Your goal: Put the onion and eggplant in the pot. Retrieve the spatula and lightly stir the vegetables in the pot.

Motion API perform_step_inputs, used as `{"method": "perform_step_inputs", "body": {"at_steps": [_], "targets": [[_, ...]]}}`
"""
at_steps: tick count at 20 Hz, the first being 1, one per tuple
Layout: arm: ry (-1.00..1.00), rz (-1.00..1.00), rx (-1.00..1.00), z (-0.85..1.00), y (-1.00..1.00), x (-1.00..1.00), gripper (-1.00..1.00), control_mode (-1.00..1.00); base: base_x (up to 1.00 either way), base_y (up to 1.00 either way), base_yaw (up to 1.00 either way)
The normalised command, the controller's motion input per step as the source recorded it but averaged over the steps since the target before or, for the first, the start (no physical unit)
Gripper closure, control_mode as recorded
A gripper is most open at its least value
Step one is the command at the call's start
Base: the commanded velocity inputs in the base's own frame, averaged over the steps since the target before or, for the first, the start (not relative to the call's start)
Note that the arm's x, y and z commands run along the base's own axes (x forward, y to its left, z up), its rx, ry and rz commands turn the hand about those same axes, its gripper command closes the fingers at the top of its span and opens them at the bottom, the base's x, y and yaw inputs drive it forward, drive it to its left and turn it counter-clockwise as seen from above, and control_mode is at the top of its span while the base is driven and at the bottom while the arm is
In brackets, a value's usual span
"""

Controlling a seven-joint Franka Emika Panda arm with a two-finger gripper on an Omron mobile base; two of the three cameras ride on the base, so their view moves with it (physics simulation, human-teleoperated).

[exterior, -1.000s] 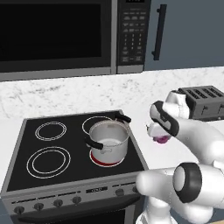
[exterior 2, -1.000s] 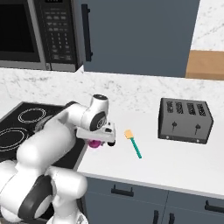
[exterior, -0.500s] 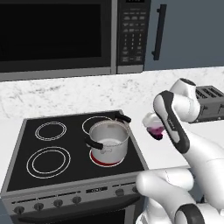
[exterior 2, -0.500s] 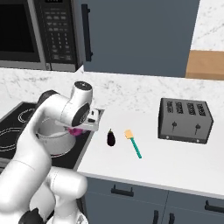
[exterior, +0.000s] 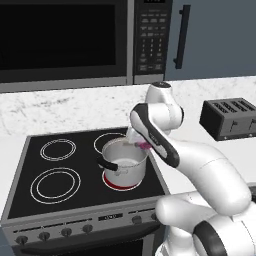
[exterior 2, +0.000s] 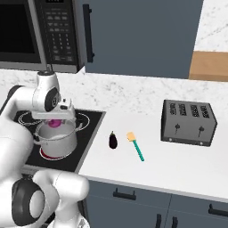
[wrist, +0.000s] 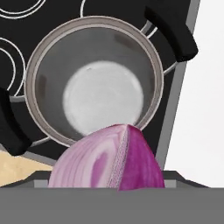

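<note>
- We have the onion [wrist: 109, 159] clamped in the gripper [exterior 2: 54, 116], jaws spread wide around it, and we hang over the pot [exterior 2: 55, 141].
- In the hand view the pot's pale floor [wrist: 103, 97] lies ahead of the onion, so we judge we sit over the rim nearest the counter, not over the middle.
- To do this well, we nudge a little further in over the mouth, then let go low, so the bulb drops inside instead of clipping the rim.
- One black handle [wrist: 171, 28] juts out ahead and to one side of the gripper, the other [wrist: 11, 127] on the opposite side; we keep the fingers between them.
- The pot stands on the red-lit burner [exterior: 121, 181] at the stove's near right corner, close to the stove edge.
- Out past the stove on the counter, well apart from the gripper, the eggplant [exterior 2: 113, 140] lies with the spatula [exterior 2: 135, 145] just beside it; the toaster [exterior 2: 188, 122] sits further along.
- Open counter surrounds both, so we judge the next reach has plenty of room.
</note>
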Motion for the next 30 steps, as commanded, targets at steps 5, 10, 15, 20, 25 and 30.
{"method": "perform_step_inputs", "body": {"at_steps": [5,10,15,20,25,30], "targets": [[0.02,0.0,-0.02,-0.66,0.44,0.64,1.0,-1.0,0.0,0.0,0.0],[0.0,0.0,0.0,-0.67,0.17,0.43,1.0,-1.0,0.0,0.0,0.0],[0.04,0.0,0.0,-0.55,0.23,0.32,1.0,-1.0,0.0,0.0,0.0],[0.04,0.0,0.0,-0.32,0.15,0.1,1.0,-1.0,0.0,0.0,0.0],[0.0,0.0,0.0,-0.26,0.0,0.0,1.0,-1.0,0.0,0.0,0.0],[-0.01,0.0,0.0,0.0,0.0,0.0,-1.0,-1.0,0.0,0.0,0.0]]}}
